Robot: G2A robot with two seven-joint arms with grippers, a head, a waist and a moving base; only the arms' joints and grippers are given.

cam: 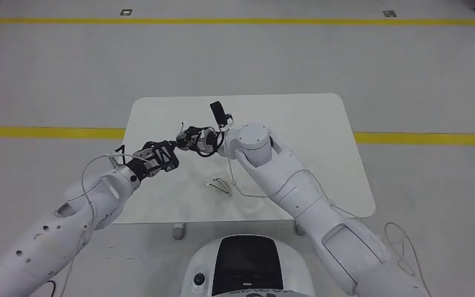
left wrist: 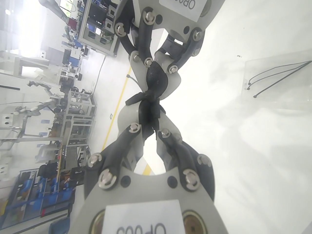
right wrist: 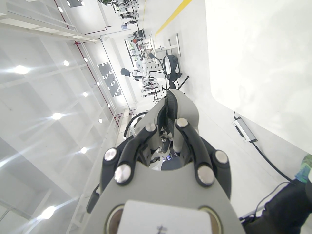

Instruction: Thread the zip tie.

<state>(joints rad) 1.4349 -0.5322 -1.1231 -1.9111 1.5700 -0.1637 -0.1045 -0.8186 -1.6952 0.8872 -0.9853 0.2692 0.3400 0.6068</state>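
Top view: the left end effector [cam: 175, 146] and right end effector [cam: 187, 139] meet tip to tip above the table [cam: 312, 148], the zip tie [cam: 182, 127] projecting at the junction; spare ties [cam: 220, 185] lie in a clear tray [cam: 210, 180] nearer the robot. Left wrist view: both end effectors are closed narrow, tips touching; right wrist view: the right end effector [right wrist: 170, 98] clamps the zip tie's thin strand.

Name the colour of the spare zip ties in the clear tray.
The zip ties are black; the left wrist view shows them best.
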